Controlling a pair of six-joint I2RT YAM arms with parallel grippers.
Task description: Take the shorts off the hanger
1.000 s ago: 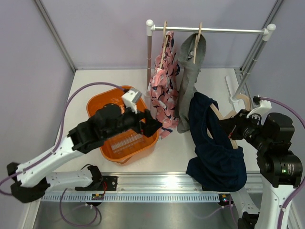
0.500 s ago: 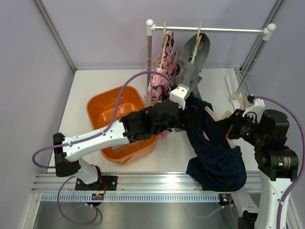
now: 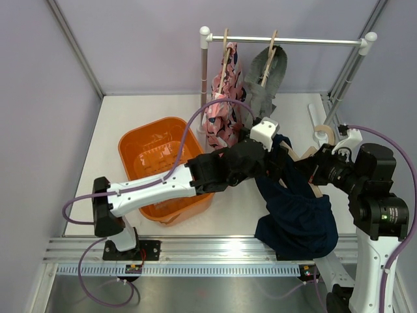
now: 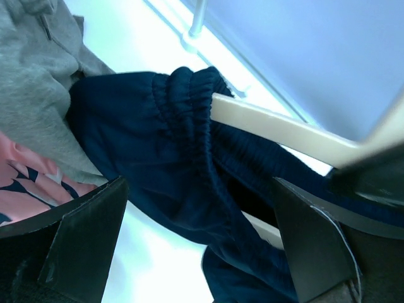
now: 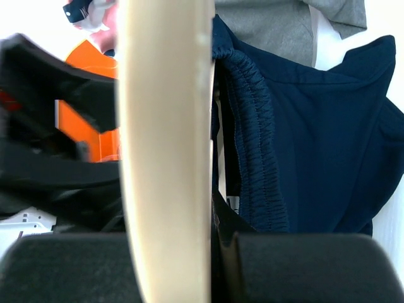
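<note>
Navy shorts (image 4: 158, 145) on pale hanger (image 5: 164, 126) — waistband between the fingers (image 4: 82, 252) of the wide-open left pincer (image 4: 199, 221), right pincer (image 5: 183, 252) tight round the hanger

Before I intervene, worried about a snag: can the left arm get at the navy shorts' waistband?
Probably yes: the left end effector is open, facing the navy shorts on the hanger, with nothing between; the grey shorts hang to one side.

Front and centre, the cream hanger (image 5: 167, 151) stands upright, navy shorts (image 5: 315, 139) bunched at its right by the elastic waistband, grey shorts (image 5: 278, 22) above, orange basket (image 5: 88, 132) peeking left.
</note>
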